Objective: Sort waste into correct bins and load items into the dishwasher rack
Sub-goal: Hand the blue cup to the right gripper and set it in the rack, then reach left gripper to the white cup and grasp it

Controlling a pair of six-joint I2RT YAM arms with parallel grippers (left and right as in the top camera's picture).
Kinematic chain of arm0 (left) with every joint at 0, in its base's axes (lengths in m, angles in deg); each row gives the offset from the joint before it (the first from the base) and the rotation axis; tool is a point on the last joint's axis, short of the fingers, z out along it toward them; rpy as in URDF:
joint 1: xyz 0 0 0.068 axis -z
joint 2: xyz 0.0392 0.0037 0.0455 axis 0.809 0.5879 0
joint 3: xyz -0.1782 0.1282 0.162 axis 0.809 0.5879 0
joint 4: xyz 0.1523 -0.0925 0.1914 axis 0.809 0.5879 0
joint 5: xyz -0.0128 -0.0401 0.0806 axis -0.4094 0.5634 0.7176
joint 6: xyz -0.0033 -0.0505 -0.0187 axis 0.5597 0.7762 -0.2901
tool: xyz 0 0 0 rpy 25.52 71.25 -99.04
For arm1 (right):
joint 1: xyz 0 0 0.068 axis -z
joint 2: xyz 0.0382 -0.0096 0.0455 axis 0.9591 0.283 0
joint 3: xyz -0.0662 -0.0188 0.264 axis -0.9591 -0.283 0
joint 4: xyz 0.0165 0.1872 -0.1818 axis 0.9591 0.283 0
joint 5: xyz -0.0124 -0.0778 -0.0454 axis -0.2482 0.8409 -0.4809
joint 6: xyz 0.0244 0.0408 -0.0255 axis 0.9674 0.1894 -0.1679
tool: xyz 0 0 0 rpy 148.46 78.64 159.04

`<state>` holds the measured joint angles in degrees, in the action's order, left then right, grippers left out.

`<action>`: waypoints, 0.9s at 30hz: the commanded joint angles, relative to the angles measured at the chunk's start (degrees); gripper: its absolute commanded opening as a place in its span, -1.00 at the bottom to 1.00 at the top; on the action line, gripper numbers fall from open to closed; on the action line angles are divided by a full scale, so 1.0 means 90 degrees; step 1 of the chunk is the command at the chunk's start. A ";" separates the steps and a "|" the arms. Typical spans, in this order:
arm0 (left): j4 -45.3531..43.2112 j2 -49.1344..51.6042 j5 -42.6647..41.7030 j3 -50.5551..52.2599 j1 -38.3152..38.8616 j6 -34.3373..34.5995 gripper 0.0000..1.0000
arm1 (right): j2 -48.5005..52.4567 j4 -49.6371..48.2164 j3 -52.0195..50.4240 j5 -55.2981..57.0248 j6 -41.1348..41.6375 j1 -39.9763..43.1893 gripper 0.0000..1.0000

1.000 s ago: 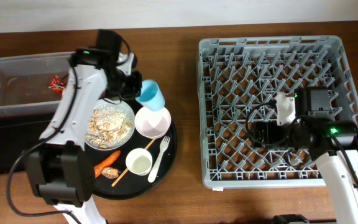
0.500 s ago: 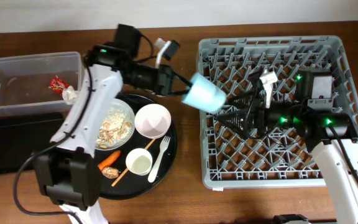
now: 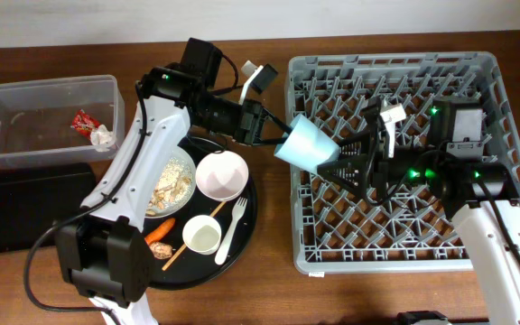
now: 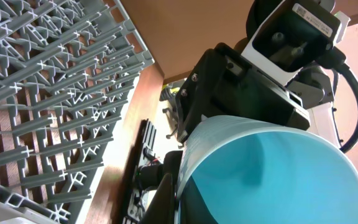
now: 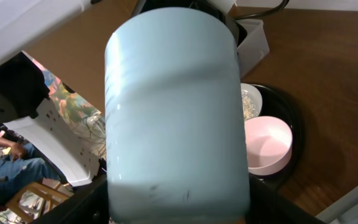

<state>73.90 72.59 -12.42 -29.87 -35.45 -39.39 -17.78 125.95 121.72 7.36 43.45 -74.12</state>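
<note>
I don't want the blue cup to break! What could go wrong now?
The cup hangs in the air at the edge of the rack, held only by the left gripper. If that lets go before the open right gripper closes on it, the cup could fall. The two grippers are also close and might bump.

Overhead downward; wrist views sharing cup (image 3: 307,144)

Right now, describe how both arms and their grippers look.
Both arms are built from white shell links with black joints. The left arm has a green light near its upper joint and black cables looping at its base and wrist. The right arm shows several green lights. The left gripper and right gripper are black, each with a white block at the wrist.
</note>
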 commanded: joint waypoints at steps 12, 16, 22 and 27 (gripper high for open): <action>-0.0036 -0.0168 -0.0046 -0.0109 0.0107 -0.0121 -0.99 | 0.0005 -0.0449 0.0068 -0.0134 -0.0022 -0.0231 0.09; -0.0034 -0.0168 0.0525 -0.0109 0.0104 -0.0121 -0.54 | 0.0005 -0.0563 0.0068 0.0333 0.0012 -0.0221 0.02; 0.0192 -0.0168 0.4991 -0.0112 -0.0352 0.0702 -0.32 | 0.0002 0.0318 0.0333 0.3308 0.0508 -0.0216 -0.10; 0.0855 -0.0168 0.6936 -0.0112 -0.1236 0.1083 -0.32 | 0.0005 0.2798 0.1583 0.6839 0.1066 -0.0063 -0.10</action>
<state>79.56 72.57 37.85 -30.19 -43.17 -31.69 -17.30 145.97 130.16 49.68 49.11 -75.73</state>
